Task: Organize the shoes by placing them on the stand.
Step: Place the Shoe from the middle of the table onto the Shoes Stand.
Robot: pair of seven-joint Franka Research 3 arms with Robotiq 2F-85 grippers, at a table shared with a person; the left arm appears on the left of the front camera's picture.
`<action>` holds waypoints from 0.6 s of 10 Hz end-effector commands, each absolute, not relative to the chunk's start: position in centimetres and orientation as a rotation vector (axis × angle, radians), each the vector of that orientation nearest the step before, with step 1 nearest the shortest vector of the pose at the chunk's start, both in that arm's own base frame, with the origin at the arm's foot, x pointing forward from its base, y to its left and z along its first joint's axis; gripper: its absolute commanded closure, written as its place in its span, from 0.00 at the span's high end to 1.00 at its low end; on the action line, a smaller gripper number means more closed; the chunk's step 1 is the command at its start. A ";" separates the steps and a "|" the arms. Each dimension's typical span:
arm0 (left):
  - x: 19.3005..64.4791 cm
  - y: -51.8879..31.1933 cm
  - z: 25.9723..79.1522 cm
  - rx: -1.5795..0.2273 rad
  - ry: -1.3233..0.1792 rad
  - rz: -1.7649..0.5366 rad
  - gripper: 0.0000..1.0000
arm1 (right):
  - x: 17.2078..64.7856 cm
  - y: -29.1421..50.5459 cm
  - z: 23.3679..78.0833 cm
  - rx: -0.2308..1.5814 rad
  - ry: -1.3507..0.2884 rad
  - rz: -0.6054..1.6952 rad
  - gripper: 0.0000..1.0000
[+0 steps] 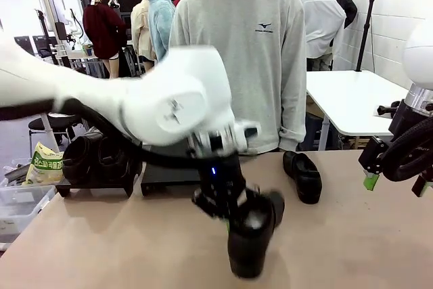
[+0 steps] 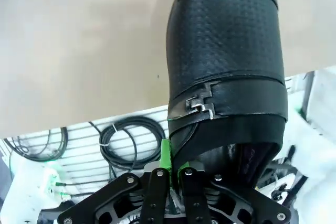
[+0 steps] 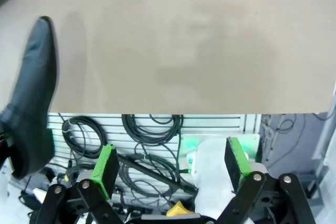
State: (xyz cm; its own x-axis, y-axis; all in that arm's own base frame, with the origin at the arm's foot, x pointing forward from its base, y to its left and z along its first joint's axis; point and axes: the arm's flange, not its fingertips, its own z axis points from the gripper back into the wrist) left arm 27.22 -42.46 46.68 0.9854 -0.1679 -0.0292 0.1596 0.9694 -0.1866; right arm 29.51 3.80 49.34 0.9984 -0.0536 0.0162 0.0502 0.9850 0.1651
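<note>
Lower centre in the front view, the left claw [image 1: 223, 209] grips a black shoe [image 1: 249, 238] — its wrist view adds the pinch on the collar beside a buckle [image 2: 199, 103]. The right claw [image 3: 170, 162] gapes wide above the bench [image 3: 199, 40]. A second shoe [image 1: 303, 175] lies centre right; dark shapes [image 1: 98, 157] on the stand [image 1: 101, 184], middle left, may be more.

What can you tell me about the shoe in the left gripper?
Black leather slip-on shoe with a perforated panel over the vamp, a smooth toe and a small metal clasp on its side. The left gripper is shut on its collar edge; the toe points away from the wrist, forward over the table. Whether it touches the table cannot be told.
</note>
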 end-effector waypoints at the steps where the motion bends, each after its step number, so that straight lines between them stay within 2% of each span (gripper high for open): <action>1: 29.2 -36.9 51.5 -0.238 -0.190 -0.122 0.00 | 29.4 3.7 49.3 0.170 -0.016 -0.040 1.00; 3: 34.0 -32.2 52.3 -0.240 -0.343 -0.101 0.00 | 29.4 3.7 49.3 0.170 -0.016 -0.040 1.00; 6: 39.4 -27.7 51.1 -0.245 -0.396 -0.122 0.00 | 29.4 3.7 49.3 0.170 -0.016 -0.040 1.00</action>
State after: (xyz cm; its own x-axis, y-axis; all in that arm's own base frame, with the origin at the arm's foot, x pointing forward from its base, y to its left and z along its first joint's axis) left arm 38.92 -27.38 51.55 0.9278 -0.0584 0.3686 0.1432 0.9677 -0.2073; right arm 29.49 3.78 49.36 0.9984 -0.0541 0.0165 0.0506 0.9849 0.1656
